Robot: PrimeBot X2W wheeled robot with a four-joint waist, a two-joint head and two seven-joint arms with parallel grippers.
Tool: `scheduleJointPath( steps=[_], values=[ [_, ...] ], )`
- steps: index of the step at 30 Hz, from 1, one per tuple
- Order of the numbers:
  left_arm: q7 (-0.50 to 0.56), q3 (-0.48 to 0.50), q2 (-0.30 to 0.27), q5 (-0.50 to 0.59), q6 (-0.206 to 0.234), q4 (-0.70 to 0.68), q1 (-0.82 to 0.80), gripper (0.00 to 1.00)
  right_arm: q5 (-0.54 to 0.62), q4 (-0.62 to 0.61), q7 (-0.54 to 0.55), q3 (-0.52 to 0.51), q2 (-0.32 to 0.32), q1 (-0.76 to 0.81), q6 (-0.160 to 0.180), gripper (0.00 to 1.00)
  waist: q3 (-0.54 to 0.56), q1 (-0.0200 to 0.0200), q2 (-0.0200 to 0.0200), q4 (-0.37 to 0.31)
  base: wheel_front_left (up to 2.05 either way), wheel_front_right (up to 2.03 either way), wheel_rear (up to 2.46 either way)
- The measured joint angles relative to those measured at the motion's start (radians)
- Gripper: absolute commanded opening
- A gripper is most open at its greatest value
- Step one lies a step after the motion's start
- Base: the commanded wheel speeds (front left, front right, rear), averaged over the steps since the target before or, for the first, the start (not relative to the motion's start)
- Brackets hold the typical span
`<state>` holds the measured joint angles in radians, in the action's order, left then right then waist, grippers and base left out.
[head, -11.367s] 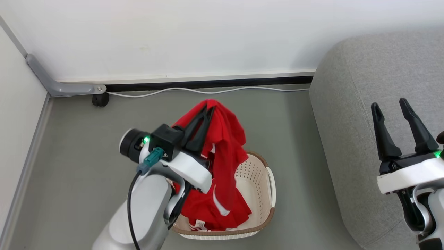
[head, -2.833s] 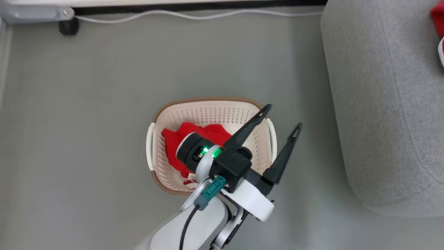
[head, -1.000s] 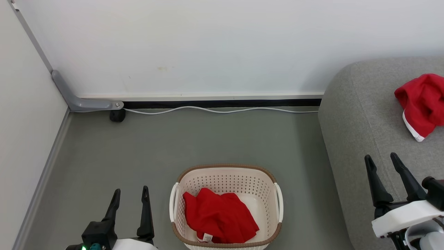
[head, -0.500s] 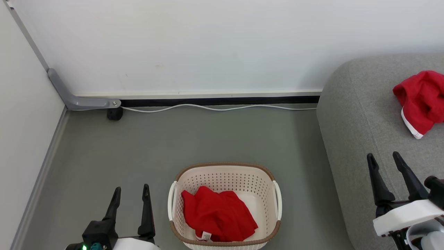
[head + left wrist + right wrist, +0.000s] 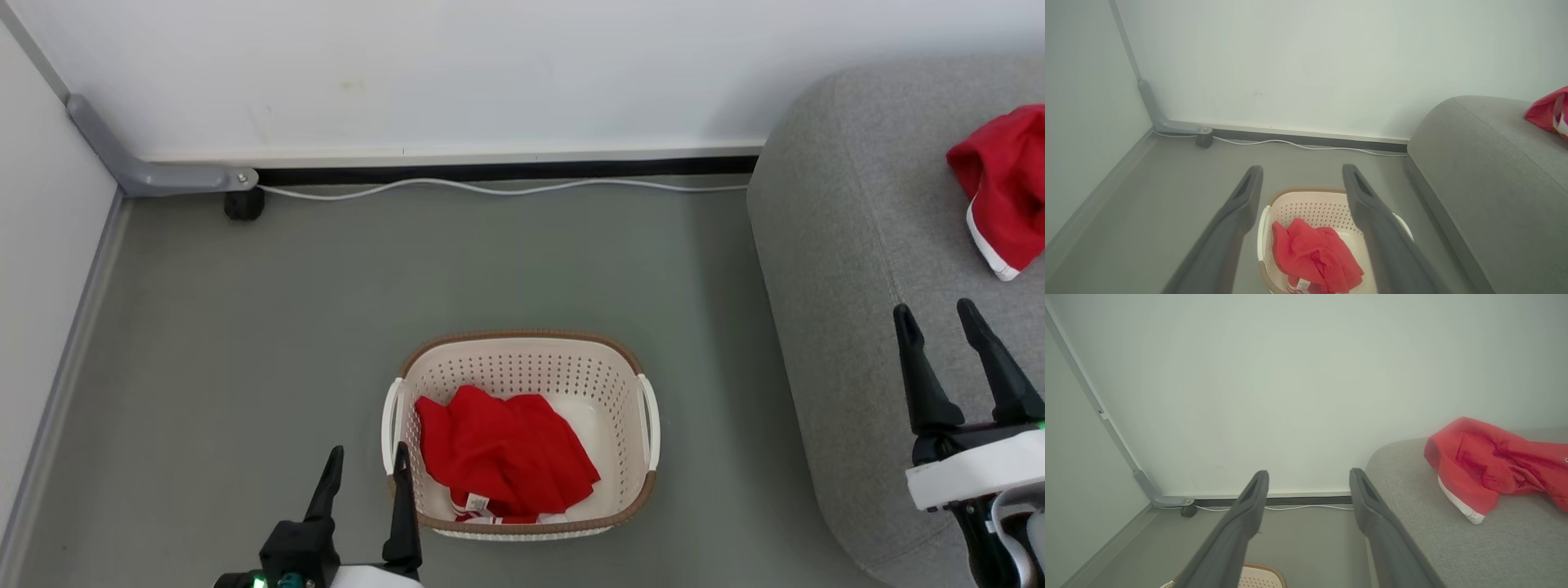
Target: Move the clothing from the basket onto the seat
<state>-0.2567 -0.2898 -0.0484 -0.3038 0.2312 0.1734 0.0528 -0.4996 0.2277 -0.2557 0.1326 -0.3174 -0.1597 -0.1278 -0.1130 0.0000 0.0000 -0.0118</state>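
Entry: you are reading no legible text, number or brand here. The small white tag (image 5: 476, 501), at 6 o'clock on the red garment (image 5: 506, 449) in the basket (image 5: 522, 336), is carrying dark print too small to make out. In the left wrist view, white markings (image 5: 1562, 122) on the second red garment (image 5: 1543, 113), lying on the seat (image 5: 1494, 163) at 3 o'clock, are blurring beyond reading.

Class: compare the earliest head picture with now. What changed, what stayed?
The left gripper let go of the red garment it held above the basket; that garment now lies on the sofa, and the gripper is open beside the basket. The second red garment stays in the basket; the right gripper stays open.
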Motion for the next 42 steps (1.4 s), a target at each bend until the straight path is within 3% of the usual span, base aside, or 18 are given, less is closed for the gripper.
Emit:
scheduleJointPath(
  steps=[11, 17, 28, 42],
  values=[
    [0.0, -0.195, -0.002, -0.053, 0.14, 0.015, -0.158, 1.0, -0.088, -0.123, 0.0, -0.004, -0.102, -0.103, 0.0, 1.0, -0.205, 0.0, 0.0, -0.02, 0.0, 0.0, 0.0],
    [0.0, -0.286, -0.001, -0.089, 0.193, 0.049, -0.278, 1.0, -0.124, -0.181, 0.0, -0.025, -0.142, -0.174, 0.0, 1.0, -0.33, 0.0, 0.0, -0.032, 0.0, 0.0, 0.0],
    [0.0, -0.393, 0.0, -0.168, 0.228, 0.145, -0.495, 1.0, -0.168, -0.285, 0.0, -0.067, -0.175, -0.264, 0.0, 1.0, -0.537, 0.0, 0.0, -0.048, 0.0, 0.0, 0.0],
    [0.0, -0.49, 0.001, -0.251, 0.21, 0.407, -0.792, 1.0, -0.195, -0.405, 0.0, -0.093, -0.193, -0.349, 0.0, 1.0, -0.773, 0.0, 0.0, -0.075, 0.0, 0.0, 0.0]
  ],
)
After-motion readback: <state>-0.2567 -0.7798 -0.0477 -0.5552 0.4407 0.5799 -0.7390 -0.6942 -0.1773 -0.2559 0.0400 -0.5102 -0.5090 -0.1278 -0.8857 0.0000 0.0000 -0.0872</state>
